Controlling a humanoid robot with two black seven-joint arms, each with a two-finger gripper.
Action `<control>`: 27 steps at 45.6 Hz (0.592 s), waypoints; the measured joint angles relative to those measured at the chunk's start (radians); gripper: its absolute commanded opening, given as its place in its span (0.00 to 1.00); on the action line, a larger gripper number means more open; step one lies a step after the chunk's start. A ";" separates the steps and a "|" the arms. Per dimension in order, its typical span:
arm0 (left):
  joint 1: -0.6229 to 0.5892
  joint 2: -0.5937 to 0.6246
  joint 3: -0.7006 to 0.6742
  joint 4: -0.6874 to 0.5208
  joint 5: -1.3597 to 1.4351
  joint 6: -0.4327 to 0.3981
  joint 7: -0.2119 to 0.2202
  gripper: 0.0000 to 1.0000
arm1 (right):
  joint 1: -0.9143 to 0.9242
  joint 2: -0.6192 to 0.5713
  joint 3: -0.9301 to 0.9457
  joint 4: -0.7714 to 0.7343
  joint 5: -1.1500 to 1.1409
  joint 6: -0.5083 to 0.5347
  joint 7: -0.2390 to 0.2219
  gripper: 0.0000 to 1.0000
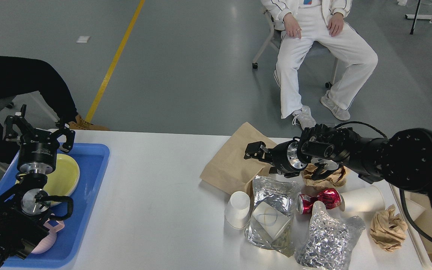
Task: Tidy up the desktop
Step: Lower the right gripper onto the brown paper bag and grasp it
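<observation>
Head view
Desktop (156, 210): spreading across the lower frame, bearing everything.
Blue tray (88, 195): sitting at left, holding a yellow plate (66, 174).
Left gripper (38, 129): hovering over the tray, fingers spread, empty.
Right gripper (257, 152): reaching over the brown paper bag (231, 165); grip empty.
Clutter: two white cups (237, 209), two foil bags (272, 215), one red can (319, 198) lying around.

Right gripper (260, 154) hovers low over the brown paper bag (234, 161); foil and cups litter the desktop (156, 210).
</observation>
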 measured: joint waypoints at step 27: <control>0.000 0.000 0.000 0.000 0.000 0.000 0.000 0.96 | -0.116 0.038 0.061 -0.062 0.002 -0.089 -0.017 0.05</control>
